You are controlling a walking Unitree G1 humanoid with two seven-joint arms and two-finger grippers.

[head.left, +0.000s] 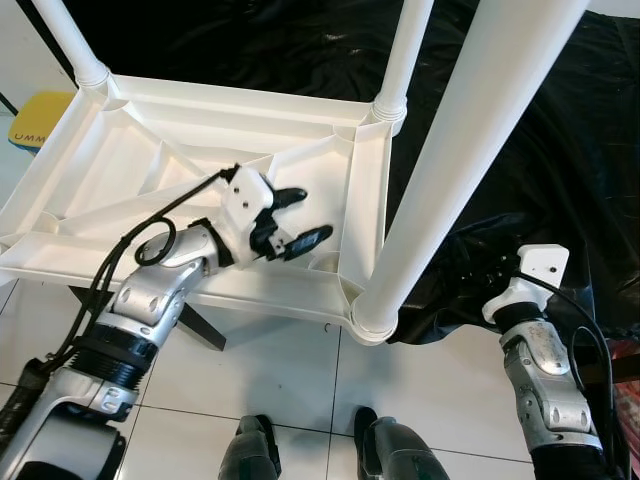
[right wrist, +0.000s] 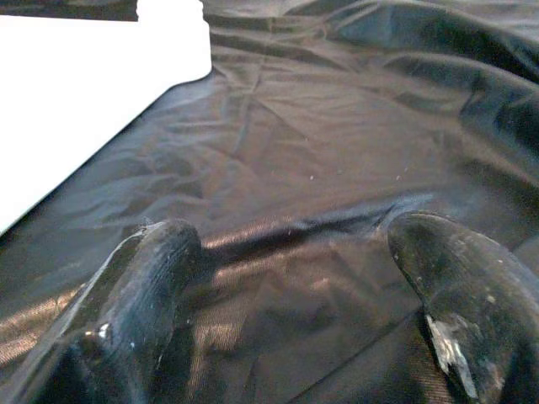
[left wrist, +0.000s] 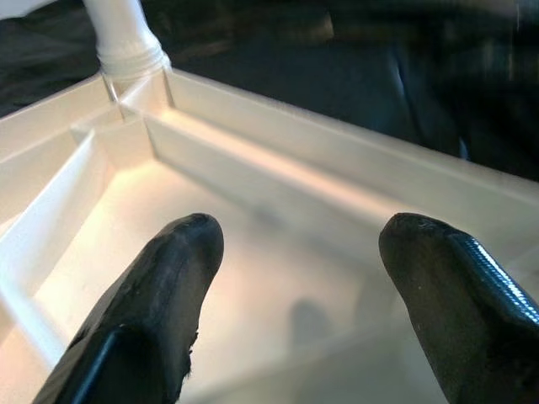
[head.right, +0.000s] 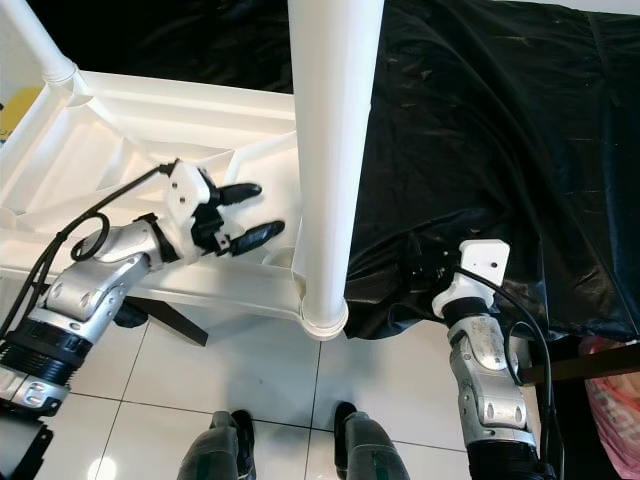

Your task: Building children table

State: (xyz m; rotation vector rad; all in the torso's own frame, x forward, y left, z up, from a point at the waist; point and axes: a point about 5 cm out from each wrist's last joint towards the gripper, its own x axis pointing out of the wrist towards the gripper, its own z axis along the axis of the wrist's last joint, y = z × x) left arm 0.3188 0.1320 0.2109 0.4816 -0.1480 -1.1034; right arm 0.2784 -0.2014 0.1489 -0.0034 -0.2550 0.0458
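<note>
Table top (head.left: pixel 120 130): white plastic, lying upside down on a surface draped in black sheet (head.right: pixel 480 130). Its ribbed underside faces up, probably so the legs can be pushed down into the corner sockets.
Near right leg (head.left: pixel 455 160): seated in the near right corner socket (head.left: pixel 372 322), rising steeply toward the camera.
Far legs: one stands in the far right corner (head.left: pixel 398 60), another in the far left corner (head.left: pixel 70 40). The near left corner is out of frame, so progress there cannot be judged.
Left gripper (head.left: pixel 290 220): released, fingers (left wrist: pixel 168 278) spread wide, holding nothing, hovering over the hollow underside just left of the right rim.
Right gripper (right wrist: pixel 295 278): also spread and empty, low over the black sheet, to the right of the near leg.
Likely step: positioning between leg fittings.
</note>
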